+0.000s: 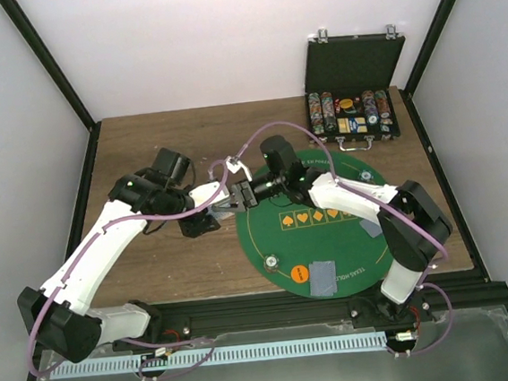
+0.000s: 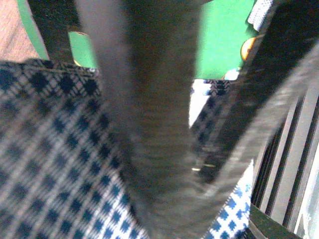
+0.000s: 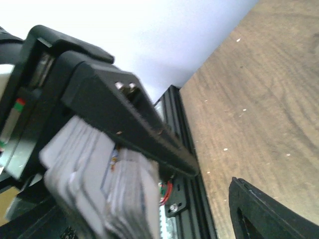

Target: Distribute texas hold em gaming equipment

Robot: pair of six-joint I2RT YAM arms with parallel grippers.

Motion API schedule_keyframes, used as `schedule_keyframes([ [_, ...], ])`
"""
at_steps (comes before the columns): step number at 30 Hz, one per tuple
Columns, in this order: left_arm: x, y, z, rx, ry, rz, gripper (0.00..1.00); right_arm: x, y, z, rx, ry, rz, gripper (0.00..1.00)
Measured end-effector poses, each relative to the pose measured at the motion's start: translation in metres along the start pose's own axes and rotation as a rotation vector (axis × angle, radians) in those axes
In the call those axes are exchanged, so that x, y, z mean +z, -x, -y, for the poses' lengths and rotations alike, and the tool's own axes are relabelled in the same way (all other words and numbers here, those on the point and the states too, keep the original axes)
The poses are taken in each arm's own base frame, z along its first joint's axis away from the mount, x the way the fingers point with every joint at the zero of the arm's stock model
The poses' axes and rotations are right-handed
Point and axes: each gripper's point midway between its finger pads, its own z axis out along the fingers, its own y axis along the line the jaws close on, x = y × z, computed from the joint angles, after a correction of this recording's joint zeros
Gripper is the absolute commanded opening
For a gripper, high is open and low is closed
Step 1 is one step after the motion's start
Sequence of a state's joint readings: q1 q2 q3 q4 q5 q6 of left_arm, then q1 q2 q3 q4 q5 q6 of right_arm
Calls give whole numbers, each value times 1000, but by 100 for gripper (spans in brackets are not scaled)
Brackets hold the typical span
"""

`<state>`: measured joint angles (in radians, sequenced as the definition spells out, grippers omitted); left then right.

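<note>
Top external view shows you two flat grey-blue cards [image 1: 323,277] and a few small round discs [image 1: 270,263] lying on the big round green felt mat [image 1: 272,238]. So some dealing looks done, but most of it looks left to do.

Your left tool [image 1: 226,196] is clamped on a thick stack of small playing cards with checked backs [image 2: 45,149]. It holds the stack in the air over the left rim of the mat. Your right tool [image 1: 242,193] faces it nose to nose. Its jaws are apart, and you can see nothing in them. Your job now looks like pulling one card off the stack.

Mind the room, because the two tools are almost touching. The black hinged case [image 1: 353,100] sits well away in the far right corner. The brown wooden tabletop [image 1: 141,138] has open room on the left. The mat reaches the near edge, so cards set there could slip off.
</note>
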<state>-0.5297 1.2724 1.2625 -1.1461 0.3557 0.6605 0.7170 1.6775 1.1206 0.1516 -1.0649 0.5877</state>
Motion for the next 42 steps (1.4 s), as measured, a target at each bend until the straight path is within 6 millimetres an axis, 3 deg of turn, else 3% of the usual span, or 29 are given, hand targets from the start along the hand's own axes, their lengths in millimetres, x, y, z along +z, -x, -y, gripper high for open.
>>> schedule_keyframes([
  [4, 0, 0, 0, -3, 0, -1, 52, -1, 7, 11, 22, -76, 28, 62],
  [16, 1, -4, -6, -6, 33, -20, 52, -20, 10, 18, -2, -259, 53, 55],
  [26, 3, -6, -8, -8, 42, -28, 52, -27, 13, 9, -32, -286, 39, 21],
  [35, 5, -6, -11, -5, 54, -27, 52, -34, 17, -1, -61, -317, 27, 2],
  [42, 7, -8, -12, -9, 59, -30, 51, -38, 21, -8, -79, -340, 17, 4],
])
